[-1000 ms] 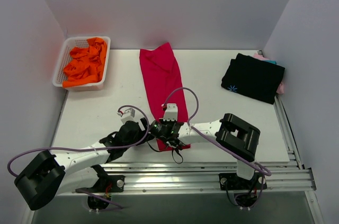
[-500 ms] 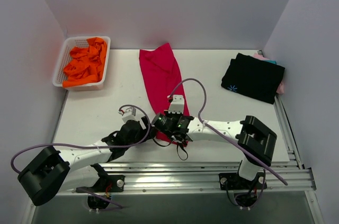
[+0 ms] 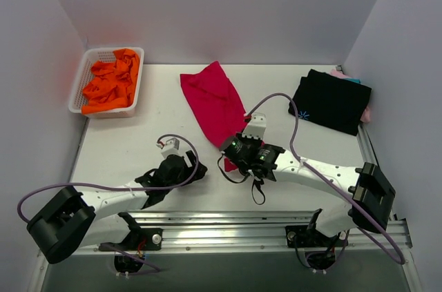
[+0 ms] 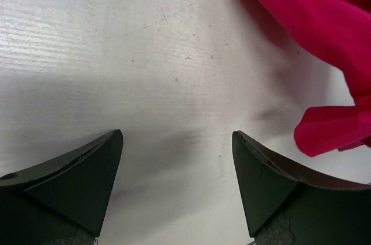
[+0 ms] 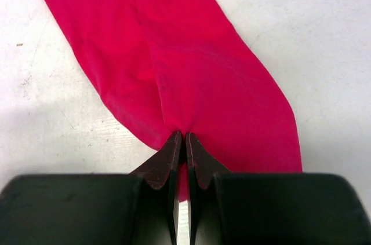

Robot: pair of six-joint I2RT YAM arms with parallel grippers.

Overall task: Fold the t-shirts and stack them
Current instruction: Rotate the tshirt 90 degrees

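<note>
Black tee (image 3: 330, 102) sits folded right of the red tee (image 3: 214, 102), which is only half-folded and pinched in the right end effector (image 5: 182, 141); left end effector (image 4: 177, 135) hangs apart.

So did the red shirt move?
Yes. The right gripper, shut on the red t-shirt, dragged its near end rightward, toward the black t-shirt.

A white, faintly scratched table (image 3: 131, 141) is enclosed by plain pale grey walls, namely a back wall (image 3: 207, 9), a left wall (image 3: 31, 99) and a right wall (image 3: 411, 92), is edged near and right by aluminium rails (image 3: 228, 226), and is lit evenly, with soft shadows cast.
</note>
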